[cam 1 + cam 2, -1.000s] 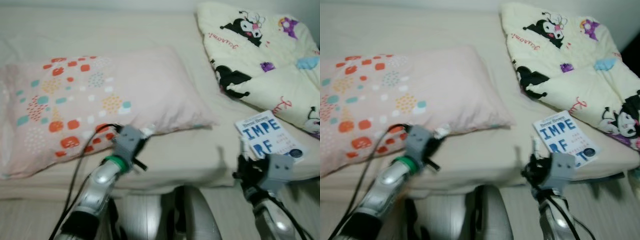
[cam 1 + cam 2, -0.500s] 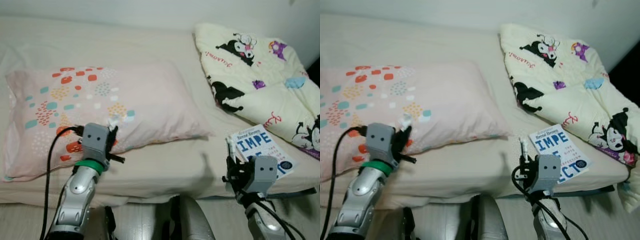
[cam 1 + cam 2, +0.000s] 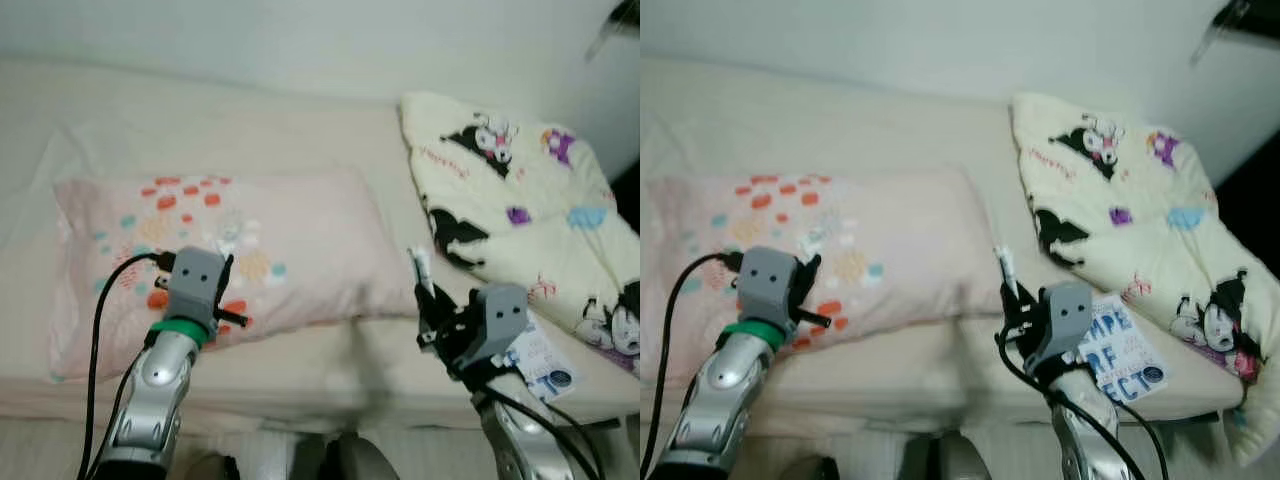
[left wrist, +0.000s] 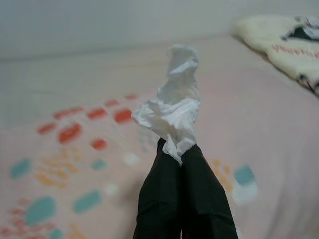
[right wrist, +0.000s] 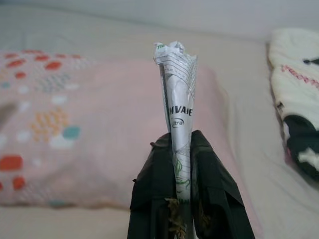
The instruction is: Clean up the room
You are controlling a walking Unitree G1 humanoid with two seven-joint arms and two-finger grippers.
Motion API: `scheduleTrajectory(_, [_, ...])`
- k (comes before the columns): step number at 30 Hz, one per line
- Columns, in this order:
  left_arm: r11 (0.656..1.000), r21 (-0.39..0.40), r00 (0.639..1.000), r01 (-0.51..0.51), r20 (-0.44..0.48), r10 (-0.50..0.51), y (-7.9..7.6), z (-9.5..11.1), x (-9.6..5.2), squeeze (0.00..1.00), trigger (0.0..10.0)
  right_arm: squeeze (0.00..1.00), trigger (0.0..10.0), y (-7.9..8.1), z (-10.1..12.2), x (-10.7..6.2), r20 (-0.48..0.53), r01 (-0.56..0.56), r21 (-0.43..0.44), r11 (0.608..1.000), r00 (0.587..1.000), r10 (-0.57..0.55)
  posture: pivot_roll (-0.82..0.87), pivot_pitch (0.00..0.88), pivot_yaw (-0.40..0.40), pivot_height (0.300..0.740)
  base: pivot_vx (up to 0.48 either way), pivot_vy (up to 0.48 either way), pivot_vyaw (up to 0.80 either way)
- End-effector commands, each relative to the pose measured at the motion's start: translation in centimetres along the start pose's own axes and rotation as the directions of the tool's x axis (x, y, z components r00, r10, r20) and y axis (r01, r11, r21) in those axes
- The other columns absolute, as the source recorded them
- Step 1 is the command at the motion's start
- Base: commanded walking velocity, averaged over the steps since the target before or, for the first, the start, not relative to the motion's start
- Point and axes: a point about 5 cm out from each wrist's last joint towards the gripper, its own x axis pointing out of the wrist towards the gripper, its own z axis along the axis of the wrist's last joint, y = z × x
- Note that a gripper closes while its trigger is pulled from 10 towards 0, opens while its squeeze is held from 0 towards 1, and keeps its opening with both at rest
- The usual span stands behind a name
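Both grips stay firm: left gripper [image 4: 179, 149] pinching crumpled tissue [image 4: 172, 102], right gripper [image 5: 182, 142] clamping wrapper [image 5: 177, 89], carried bin-ward.

open mattress [image 3: 250, 130] lies bare behind the pillow [image 3: 280, 250], and a bare strip runs between pillow and quilt [image 3: 530, 200]. the book [image 3: 1120, 345] crowds the front right edge, just beside the quilt.

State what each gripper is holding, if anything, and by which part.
The left gripper pinches a crumpled white tissue by its lower end. The right gripper grips a printed wrapper, rolled narrow, by its lower part; its top sticks out.
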Motion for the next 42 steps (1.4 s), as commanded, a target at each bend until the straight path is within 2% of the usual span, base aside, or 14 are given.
scheduleTrajectory(1, [1.000,-0.014,1.000,0.006,-0.011,-0.006,-0.4,-0.1,-0.1,0.00,10.0,0.00,10.0,-0.7,-0.5,-0.4,-0.012,0.039,0.020,0.999,0.999,-0.038,-0.06,0.091,-0.091,0.740,0.000,0.000,0.00])
scheduleTrajectory(12, [1.000,-0.026,1.000,0.003,-0.001,-0.003,-0.7,0.2,0.6,0.00,10.0,0.00,10.0,-2.2,-0.6,-0.2,-0.026,0.149,0.009,0.989,0.989,-0.149,-0.07,0.090,-0.083,0.740,0.000,0.000,0.00])
scheduleTrajectory(31, [0.999,-0.032,1.000,0.020,-0.003,-0.020,-1.5,0.3,0.4,0.00,10.0,0.00,10.0,-1.6,-0.8,0.4,-0.019,0.147,0.031,0.989,0.989,-0.147,-0.06,0.092,-0.084,0.740,-0.470,0.000,0.00])
scheduleTrajectory(42, [0.999,-0.031,1.000,0.027,-0.008,-0.027,-1.5,0.2,0.4,0.00,10.0,0.00,10.0,-1.4,-0.8,0.2,-0.011,0.141,0.089,0.986,0.990,-0.141,-0.07,0.096,-0.073,0.740,-0.393,0.000,0.06])
